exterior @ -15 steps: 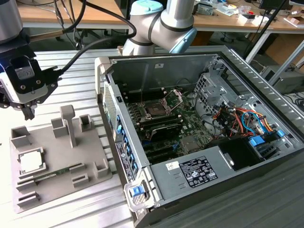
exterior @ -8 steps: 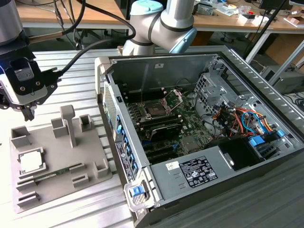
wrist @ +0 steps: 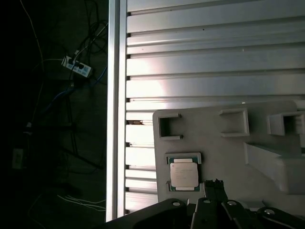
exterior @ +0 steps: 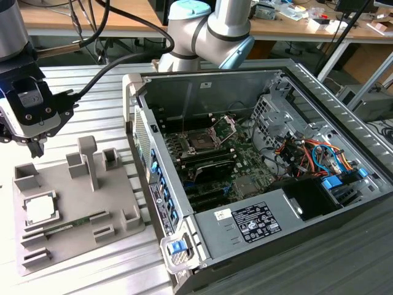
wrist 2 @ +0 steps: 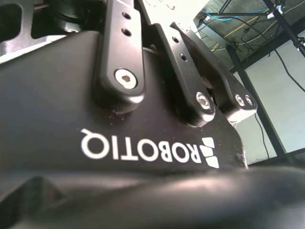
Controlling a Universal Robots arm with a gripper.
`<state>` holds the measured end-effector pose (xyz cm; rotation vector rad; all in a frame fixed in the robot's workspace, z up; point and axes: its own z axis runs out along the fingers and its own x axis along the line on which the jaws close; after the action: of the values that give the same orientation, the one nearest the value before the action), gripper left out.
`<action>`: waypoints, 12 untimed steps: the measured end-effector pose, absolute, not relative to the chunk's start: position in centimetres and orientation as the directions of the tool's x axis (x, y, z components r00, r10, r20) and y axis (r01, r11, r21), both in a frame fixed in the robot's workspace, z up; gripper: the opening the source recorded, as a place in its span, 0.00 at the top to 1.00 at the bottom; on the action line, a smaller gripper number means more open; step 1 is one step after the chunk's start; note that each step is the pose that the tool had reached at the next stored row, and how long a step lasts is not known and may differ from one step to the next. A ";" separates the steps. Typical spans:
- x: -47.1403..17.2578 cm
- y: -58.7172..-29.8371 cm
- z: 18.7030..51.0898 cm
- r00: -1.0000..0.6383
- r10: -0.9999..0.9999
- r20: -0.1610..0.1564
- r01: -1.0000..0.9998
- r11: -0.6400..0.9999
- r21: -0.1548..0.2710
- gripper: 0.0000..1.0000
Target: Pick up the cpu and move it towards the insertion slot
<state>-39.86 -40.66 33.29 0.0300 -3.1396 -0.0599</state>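
The cpu (exterior: pixel 40 210) (wrist: pixel 183 175), a small square chip with a pale silvery top, lies flat in a square-rimmed recess of the grey plastic holder (exterior: pixel 116 190). My gripper (exterior: pixel 37 150) (wrist: pixel 215 185) hangs above the holder's far edge at the exterior view's left, a short way from the cpu and not touching it. Its fingertips are pressed together with nothing between them. The insertion slot (exterior: pixel 199 142) is a dark square socket on the green motherboard inside the open computer case. Its metal load plate (exterior: pixel 226 126) is hinged up.
A thin green memory stick (exterior: pixel 67 224) lies in the holder in front of the cpu. Upright grey posts (exterior: pixel 89 161) rise from the holder. The case wall (exterior: pixel 153 184) stands between holder and motherboard. Cables (exterior: pixel 307 153) and a drive cage crowd the case's right side.
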 end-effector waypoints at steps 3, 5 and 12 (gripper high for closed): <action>-39.9 -40.7 33.2 -1.000 -0.019 0.001 -0.019 0.999 0.038 0.89; -39.9 -40.7 33.2 -1.000 -0.019 0.001 -0.019 0.999 0.038 0.89; -39.9 -40.7 33.0 -1.000 -0.019 0.001 -0.019 0.999 0.038 0.89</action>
<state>-39.90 -40.66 33.02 0.0300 -3.1396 -0.0599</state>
